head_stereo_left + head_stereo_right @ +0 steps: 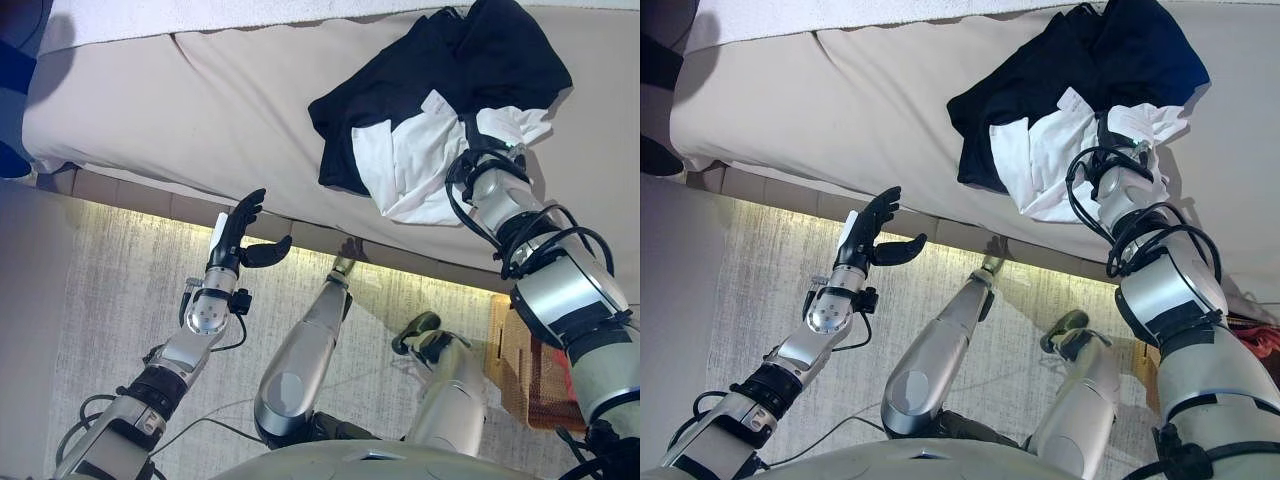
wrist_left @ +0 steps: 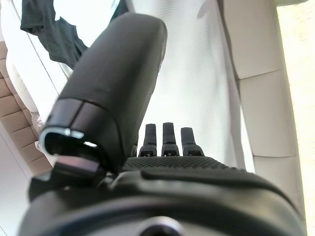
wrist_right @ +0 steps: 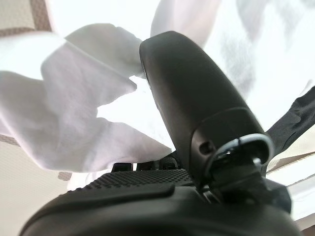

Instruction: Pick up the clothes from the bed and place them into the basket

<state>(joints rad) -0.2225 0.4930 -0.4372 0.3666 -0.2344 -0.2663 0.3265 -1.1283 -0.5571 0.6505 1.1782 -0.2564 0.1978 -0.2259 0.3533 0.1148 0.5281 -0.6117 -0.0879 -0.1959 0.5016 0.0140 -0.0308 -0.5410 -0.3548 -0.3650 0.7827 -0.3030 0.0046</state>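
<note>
A black garment [image 1: 480, 60] and a white garment [image 1: 400, 165] lie piled together at the right of the beige bed [image 1: 200, 100]. My right arm reaches onto the bed and my right hand [image 3: 187, 98] is in the white garment [image 3: 74, 113]. Its thumb stands out straight and the cloth covers only the ends of the fingers. My left hand [image 1: 238, 232] is open and empty, held in the air by the bed's front edge, well left of the clothes. A brown woven basket [image 1: 525, 385] stands on the floor at the lower right, partly behind my right arm.
A white blanket [image 1: 200, 15] lies along the bed's far side. The bed's padded base [image 1: 130, 192] runs along the front edge, with a pale grey rug [image 1: 90, 310] on the floor below it.
</note>
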